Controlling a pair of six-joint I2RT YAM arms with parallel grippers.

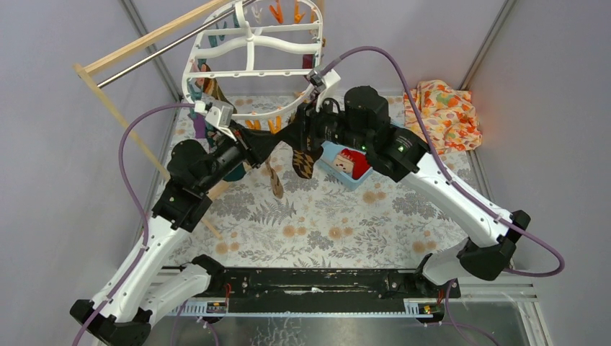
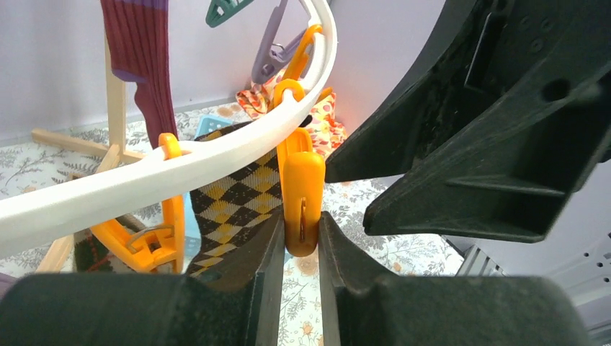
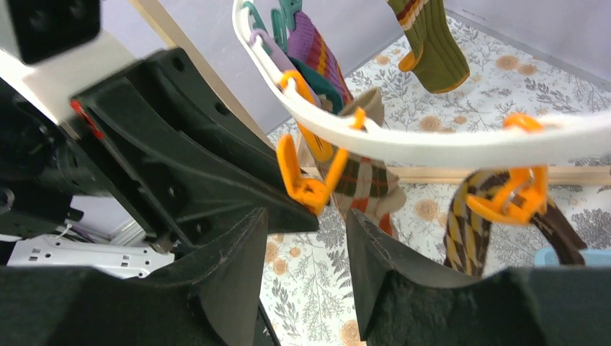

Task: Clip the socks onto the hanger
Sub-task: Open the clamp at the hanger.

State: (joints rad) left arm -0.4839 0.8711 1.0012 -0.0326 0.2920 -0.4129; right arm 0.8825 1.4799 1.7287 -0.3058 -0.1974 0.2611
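Observation:
The white hanger [image 1: 252, 50] hangs at the back, with several socks clipped to it. My left gripper [image 2: 301, 231] is shut on an orange peg [image 2: 301, 187] under the hanger's rim [image 2: 144, 176]. The brown-cream argyle sock [image 2: 238, 202] hangs just left of that peg. In the right wrist view it [image 3: 472, 223] hangs from another orange peg [image 3: 511, 202]. My right gripper [image 3: 306, 216] is open and empty just below the rim, close to the left gripper's peg [image 3: 310, 186]. A maroon sock [image 2: 140, 58] hangs further along. A red sock with a cream cuff [image 1: 351, 160] lies in a blue basket.
A wooden rack with a metal rod [image 1: 144, 47] holds the hanger at the back left. An orange floral cloth [image 1: 443, 112] lies at the back right. The blue basket [image 1: 339, 173] sits under the right arm. Both arms crowd together under the hanger's front rim.

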